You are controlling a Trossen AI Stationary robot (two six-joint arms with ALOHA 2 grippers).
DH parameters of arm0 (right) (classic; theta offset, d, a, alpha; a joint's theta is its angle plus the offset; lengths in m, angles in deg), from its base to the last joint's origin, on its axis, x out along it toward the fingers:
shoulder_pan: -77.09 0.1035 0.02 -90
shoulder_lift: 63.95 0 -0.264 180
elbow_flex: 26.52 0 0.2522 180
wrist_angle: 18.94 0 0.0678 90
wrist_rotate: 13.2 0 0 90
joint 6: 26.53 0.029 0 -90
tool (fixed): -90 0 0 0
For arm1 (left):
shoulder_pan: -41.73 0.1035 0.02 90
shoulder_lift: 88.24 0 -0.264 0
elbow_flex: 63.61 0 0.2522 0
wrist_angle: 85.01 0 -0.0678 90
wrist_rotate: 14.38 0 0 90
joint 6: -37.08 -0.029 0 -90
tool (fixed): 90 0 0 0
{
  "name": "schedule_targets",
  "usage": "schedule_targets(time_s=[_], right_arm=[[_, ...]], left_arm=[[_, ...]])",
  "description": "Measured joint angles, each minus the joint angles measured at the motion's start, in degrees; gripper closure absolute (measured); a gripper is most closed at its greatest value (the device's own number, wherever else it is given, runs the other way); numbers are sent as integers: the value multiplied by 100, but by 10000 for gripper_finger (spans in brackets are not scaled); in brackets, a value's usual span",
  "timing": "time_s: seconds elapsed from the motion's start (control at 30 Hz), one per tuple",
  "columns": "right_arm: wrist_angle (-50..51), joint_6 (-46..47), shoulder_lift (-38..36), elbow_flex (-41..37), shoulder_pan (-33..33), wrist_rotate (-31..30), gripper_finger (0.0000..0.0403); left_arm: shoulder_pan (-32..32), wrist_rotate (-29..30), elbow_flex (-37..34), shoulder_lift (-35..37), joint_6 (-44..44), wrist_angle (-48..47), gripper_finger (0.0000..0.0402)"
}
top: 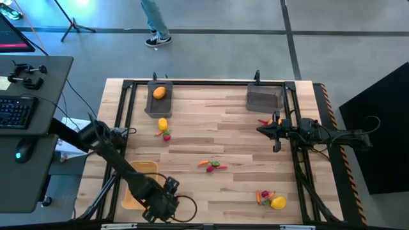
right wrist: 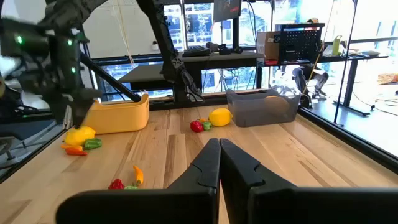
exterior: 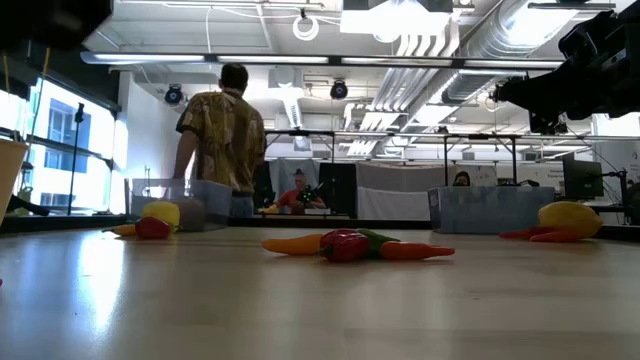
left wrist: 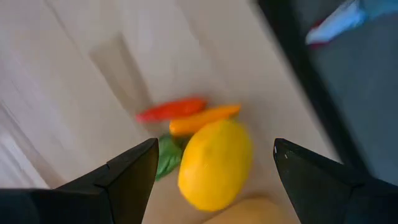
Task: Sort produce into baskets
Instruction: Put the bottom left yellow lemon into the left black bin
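Observation:
My left gripper (left wrist: 214, 149) hangs open, pointing down, at the table's near edge beside the tan basket (top: 142, 171). A yellow lemon (left wrist: 214, 165) lies on the table below and between its fingers, untouched, next to a red chilli (left wrist: 171, 109), an orange piece (left wrist: 205, 119) and a green pepper (left wrist: 166, 155). In the high view the arm hides this pile. My right gripper (right wrist: 219, 149) is shut and level at the right side, holding nothing. An orange fruit (top: 159, 92) lies in the far-left grey basket (top: 153, 107). The far-right grey basket (top: 263, 98) holds nothing I can see.
More produce lies loose on the wood: a yellow fruit with a red piece (top: 163, 126), a small pile mid-table (top: 212, 165), and a lemon pile at the near right (top: 271, 200). A black frame (top: 204, 83) rims the table. A person (exterior: 225, 140) stands beyond the far edge.

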Motion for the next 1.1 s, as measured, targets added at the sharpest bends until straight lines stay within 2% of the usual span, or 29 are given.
schedule_targets(time_s=[0.13, 0.47, 0.97, 1.1], right_arm=[[1, 0, 0, 1, -1, 1, 402], [2, 0, 0, 1, 0, 0, 402], [0, 0, 2, 1, -2, 1, 402], [1, 0, 2, 1, -1, 1, 402]], left_arm=[[20, -56, -2, -229, -3, -327, 96], [33, 4, -2, -301, -24, -248, 96], [24, 68, -4, -514, -1249, -248, 97], [24, 69, -4, -514, -1362, -250, 112]])
